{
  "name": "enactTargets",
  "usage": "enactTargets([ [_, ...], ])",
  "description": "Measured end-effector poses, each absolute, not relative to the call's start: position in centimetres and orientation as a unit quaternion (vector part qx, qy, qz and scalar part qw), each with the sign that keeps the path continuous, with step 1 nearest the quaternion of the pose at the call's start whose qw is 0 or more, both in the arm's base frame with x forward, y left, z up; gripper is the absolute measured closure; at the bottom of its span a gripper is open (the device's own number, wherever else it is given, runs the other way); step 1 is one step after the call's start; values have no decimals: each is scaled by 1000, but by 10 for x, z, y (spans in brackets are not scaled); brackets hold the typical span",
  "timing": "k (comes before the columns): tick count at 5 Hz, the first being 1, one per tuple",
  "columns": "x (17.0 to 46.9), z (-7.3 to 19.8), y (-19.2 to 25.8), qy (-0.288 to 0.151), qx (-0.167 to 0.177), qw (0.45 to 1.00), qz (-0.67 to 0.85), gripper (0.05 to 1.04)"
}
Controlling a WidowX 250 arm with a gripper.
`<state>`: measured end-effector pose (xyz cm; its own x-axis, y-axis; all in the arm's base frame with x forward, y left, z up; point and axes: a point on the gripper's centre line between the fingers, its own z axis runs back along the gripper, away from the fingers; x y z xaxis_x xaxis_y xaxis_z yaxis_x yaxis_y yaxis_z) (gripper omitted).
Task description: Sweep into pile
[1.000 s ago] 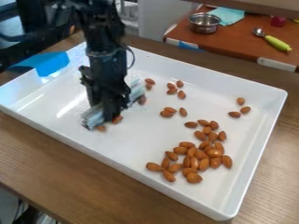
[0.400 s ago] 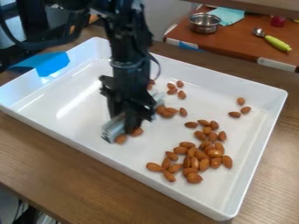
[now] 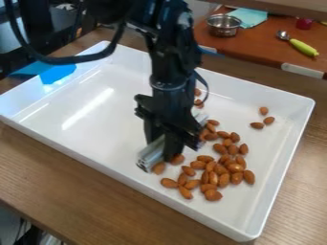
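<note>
Gripper [image 3: 167, 146] holds grey bar [image 3: 150, 155] beside almonds [image 3: 223, 180], inside tray [image 3: 277, 167] walls.

Almonds [image 3: 178, 160] partly behind the claw [image 3: 168, 146]

The wide white rectangular tray [image 3: 96, 103] beneath the gripper [image 3: 167, 143] looks like smooth, glossy plastic, with bright streaks of reflection. Beyond the gripper, the small round silver pot [image 3: 223, 26] has a shiny metal finish; the brown table [image 3: 96, 177] under the tray shows wood grain.
</note>
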<state>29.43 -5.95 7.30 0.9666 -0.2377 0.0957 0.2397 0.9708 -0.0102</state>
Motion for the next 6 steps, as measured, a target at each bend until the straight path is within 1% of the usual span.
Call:
enactTargets([
  [1,289,73,-86,-48,-21,990,-134,702],
  [2,284,74,-99,-37,-33,989,-140,702],
  [3,281,75,-93,-26,-42,989,-138,702],
  [4,293,83,-51,-23,-45,993,-105,702],
  [5,314,102,-12,-52,-44,995,-79,702],
  [6,328,112,21,-62,-39,996,-55,702],
])
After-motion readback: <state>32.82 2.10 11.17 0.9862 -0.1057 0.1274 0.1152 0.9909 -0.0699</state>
